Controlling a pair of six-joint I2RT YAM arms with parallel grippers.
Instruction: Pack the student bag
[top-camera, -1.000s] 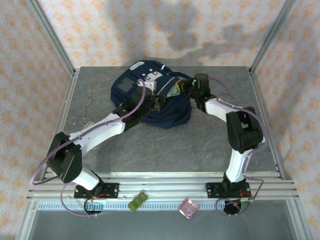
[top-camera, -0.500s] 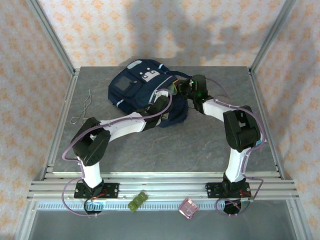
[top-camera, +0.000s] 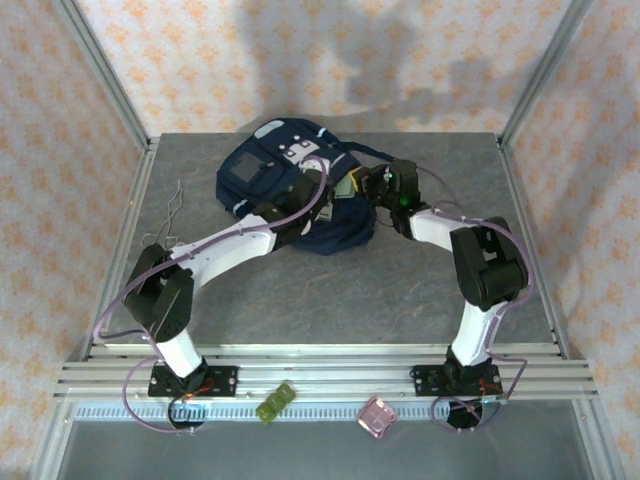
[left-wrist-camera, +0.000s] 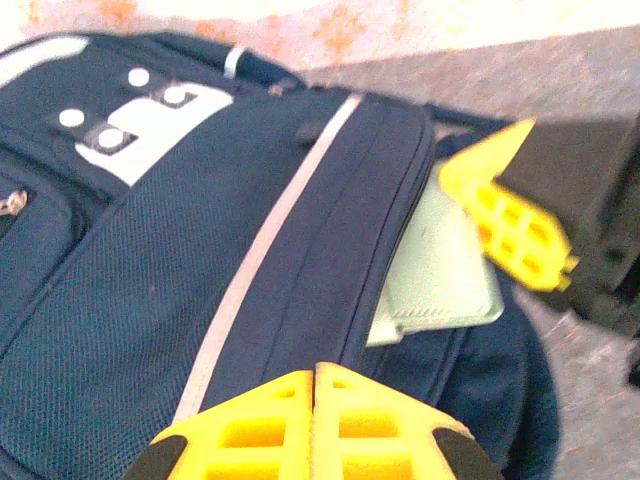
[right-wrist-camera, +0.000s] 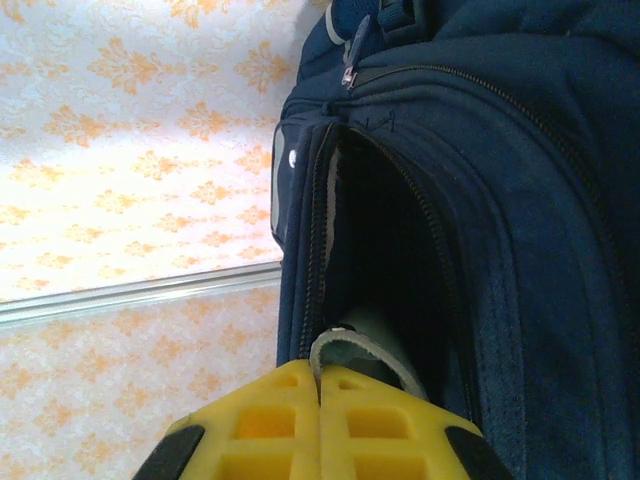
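The student bag (top-camera: 262, 172) lies at the back middle of the table, navy with a pale stripe (left-wrist-camera: 262, 250) and white patches. My left gripper (top-camera: 320, 193) hovers above it, jaws shut (left-wrist-camera: 315, 372) with the tips clear of the fabric beside the zip edge; nothing shows between them. My right gripper (top-camera: 370, 184) is at the bag's right side. Its jaws (right-wrist-camera: 320, 378) are shut on a pale strip (right-wrist-camera: 345, 345) at the rim of the bag's dark opening (right-wrist-camera: 390, 250). A flat pale green pad (left-wrist-camera: 440, 270) sticks out of that opening, next to the right gripper's yellow fingers (left-wrist-camera: 505, 215).
A thin bent wire piece (top-camera: 168, 215) lies near the table's left edge. On the front rail below the table sit a small green block (top-camera: 274, 402) and a pink one (top-camera: 377, 415). Metal frame posts and patterned walls close in the sides and back.
The left arm has swung in and its gripper has moved up over the bag. The bag lies in about the same place. The right gripper has barely shifted.
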